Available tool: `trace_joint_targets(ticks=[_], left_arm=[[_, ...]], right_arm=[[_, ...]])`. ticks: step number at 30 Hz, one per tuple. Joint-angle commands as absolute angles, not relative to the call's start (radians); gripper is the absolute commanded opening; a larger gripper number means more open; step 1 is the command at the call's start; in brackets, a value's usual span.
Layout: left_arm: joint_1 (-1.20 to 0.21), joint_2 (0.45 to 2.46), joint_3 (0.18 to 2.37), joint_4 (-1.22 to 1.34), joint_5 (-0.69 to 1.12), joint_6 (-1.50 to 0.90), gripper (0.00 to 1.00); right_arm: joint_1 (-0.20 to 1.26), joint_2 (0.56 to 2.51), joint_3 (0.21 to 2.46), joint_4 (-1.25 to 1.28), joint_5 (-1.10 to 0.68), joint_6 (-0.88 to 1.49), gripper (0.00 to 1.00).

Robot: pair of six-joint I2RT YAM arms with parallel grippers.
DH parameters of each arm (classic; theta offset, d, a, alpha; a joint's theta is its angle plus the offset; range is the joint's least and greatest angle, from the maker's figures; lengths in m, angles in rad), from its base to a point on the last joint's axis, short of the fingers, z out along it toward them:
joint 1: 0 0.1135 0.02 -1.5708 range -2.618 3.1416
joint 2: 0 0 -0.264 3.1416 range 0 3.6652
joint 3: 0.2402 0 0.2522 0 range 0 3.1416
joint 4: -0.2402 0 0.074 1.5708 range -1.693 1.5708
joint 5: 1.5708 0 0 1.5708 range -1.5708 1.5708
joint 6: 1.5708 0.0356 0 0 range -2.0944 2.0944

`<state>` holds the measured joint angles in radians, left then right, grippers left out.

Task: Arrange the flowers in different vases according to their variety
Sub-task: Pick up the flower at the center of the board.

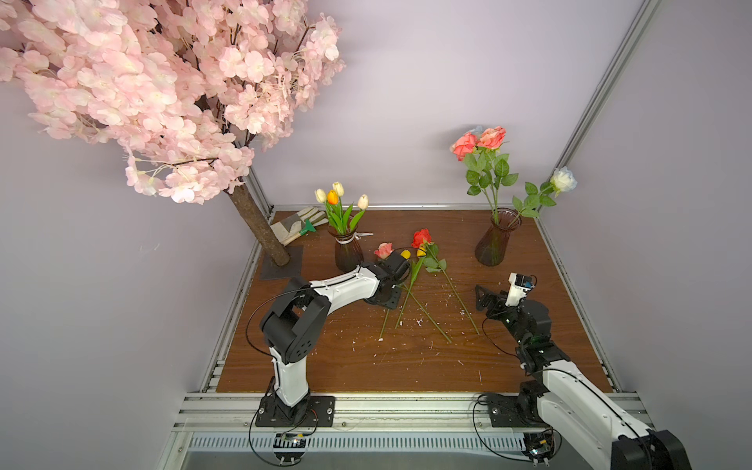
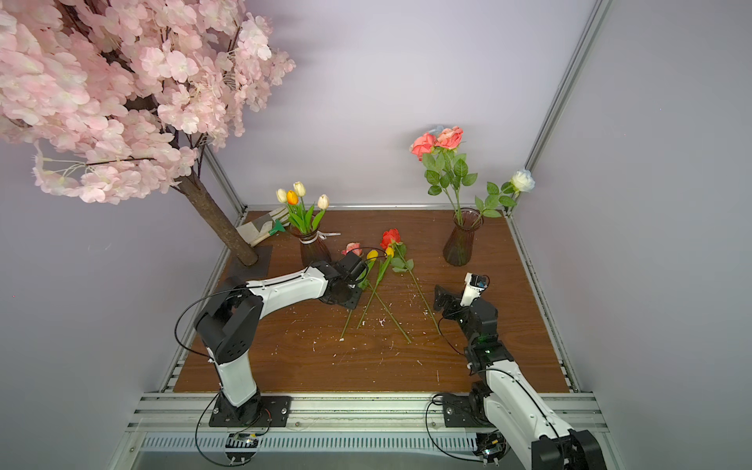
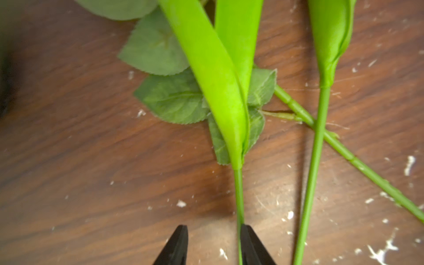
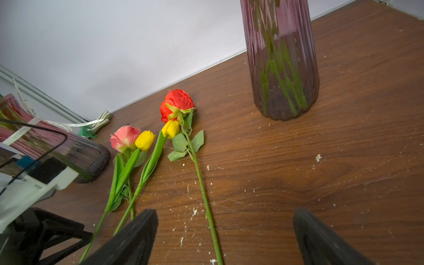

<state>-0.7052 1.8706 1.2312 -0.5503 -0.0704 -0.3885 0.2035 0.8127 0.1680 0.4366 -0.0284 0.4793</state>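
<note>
While the right pincer (image 4: 224, 213) gapes, left pincer (image 3: 214, 228) straddles a tulip stem (image 3: 238, 195)

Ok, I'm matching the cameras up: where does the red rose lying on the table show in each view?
In a top view: red rose, mid-table, bloom toward the back wall.
In a top view: same spot, slightly further left.
Left wrist: not in it.
Right wrist: left of centre, upper half.
Shared landmark: the yellow tulip right beside its bloom.
</note>
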Motion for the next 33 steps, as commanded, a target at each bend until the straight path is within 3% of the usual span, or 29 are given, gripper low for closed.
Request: trace_joint_targets(ticks=[1, 8, 11, 16, 25, 33], left_arm=[[-0.701, 1.909, 1.265, -0.584, -0.024, -0.355, 0.40], [-0.699, 1.953, 1.302, -0.583, -0.013, -0.341, 0.38], [-0.698, 1.960, 1.317, -0.586, -0.013, -0.338, 0.18], [-0.695, 1.928, 1.319, -0.589, -0.020, -0.339, 0.01], [-0.696, 1.731, 1.370, -0.597, -0.107, -0.337, 0.00], [-0.676, 1.595, 1.469, -0.557, -0.339, -0.264, 0.00]], right_arm=[[0.209, 0.815, 0.200, 0.453, -0.032, 0.480, 1.00], [0.210, 0.820, 0.204, 0.451, -0.034, 0.479, 1.00], [0.209, 0.822, 0.206, 0.449, -0.032, 0.477, 0.99], [0.209, 0.823, 0.205, 0.452, -0.032, 0.477, 1.00], [0.209, 0.842, 0.206, 0.462, -0.041, 0.482, 0.99], [0.209, 0.851, 0.205, 0.463, -0.041, 0.482, 1.00]])
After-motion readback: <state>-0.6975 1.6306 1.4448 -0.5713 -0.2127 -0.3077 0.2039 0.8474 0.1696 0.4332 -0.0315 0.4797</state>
